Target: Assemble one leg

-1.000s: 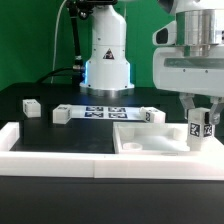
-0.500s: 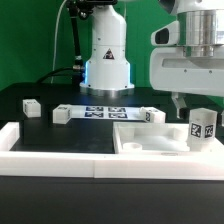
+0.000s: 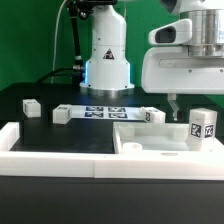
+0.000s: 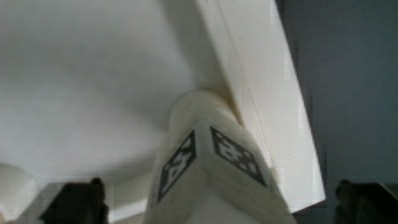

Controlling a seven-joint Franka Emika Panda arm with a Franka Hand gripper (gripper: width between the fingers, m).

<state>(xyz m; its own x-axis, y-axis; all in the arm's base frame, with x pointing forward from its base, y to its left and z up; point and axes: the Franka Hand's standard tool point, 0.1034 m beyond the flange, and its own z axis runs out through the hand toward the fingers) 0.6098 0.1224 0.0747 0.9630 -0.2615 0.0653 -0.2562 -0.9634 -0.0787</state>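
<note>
The leg (image 3: 203,126), a small white block with black-and-white tags, stands upright at the exterior view's right end of the large white square panel (image 3: 150,143). My gripper (image 3: 188,103) hangs just above the leg and is open. One dark fingertip (image 3: 171,102) shows to the exterior view's left of the leg. In the wrist view the leg (image 4: 210,152) stands free between my two dark fingertips (image 4: 75,200), which are spread wide and do not touch it. The panel's raised rim (image 4: 246,60) runs beside the leg.
Three more small white legs lie on the black table (image 3: 31,106), (image 3: 60,113), (image 3: 152,114). The marker board (image 3: 105,111) lies in front of the arm's base (image 3: 107,62). A white raised border (image 3: 40,145) runs along the table's front.
My gripper has let go of the leg. The leg stays standing on the panel.
</note>
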